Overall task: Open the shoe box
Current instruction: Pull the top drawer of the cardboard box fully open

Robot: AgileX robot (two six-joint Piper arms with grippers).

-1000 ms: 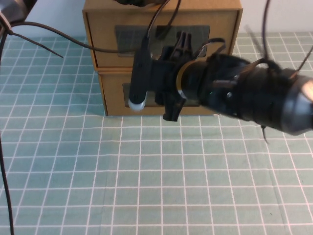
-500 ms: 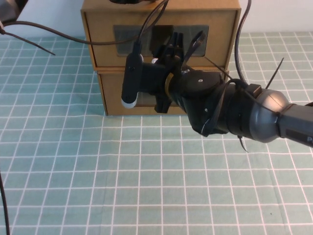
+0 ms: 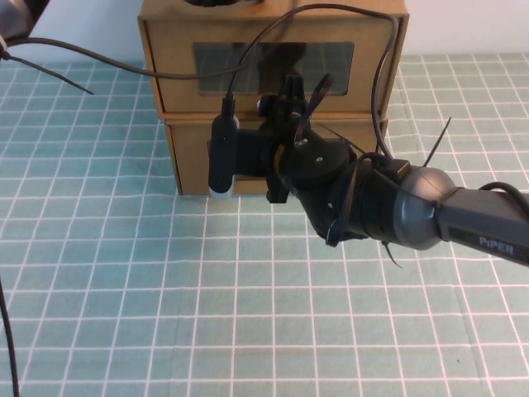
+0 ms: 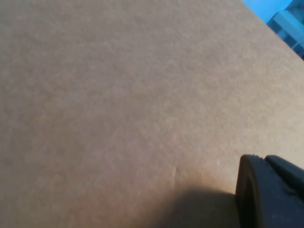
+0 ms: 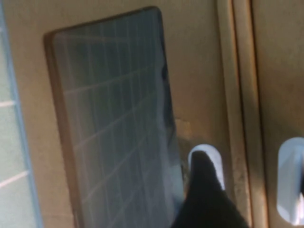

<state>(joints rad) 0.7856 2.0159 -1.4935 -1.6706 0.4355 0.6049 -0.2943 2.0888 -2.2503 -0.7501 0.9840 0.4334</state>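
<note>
From the high view, two stacked shoe boxes (image 3: pixel 380 50) stand at the far middle of the worktop (image 3: pixel 124 289), windows facing the robot. The right gripper (image 3: pixel 297 89) is turned sideways against their fronts near the seam, likely to reach a pull hole. A green gridded mat covers the surface, with a white wall (image 3: pixel 463 25) behind.

In the left wrist view, the left gripper (image 4: pixel 268 194) sits close over plain cardboard, probably steadying the stack; I cannot tell how its jaws stand.

In the right wrist view, the jaws are spread, with one fingertip (image 5: pixel 204 199) in a white finger hole (image 5: pixel 216 164) beside the window (image 5: pixel 114 118).
</note>
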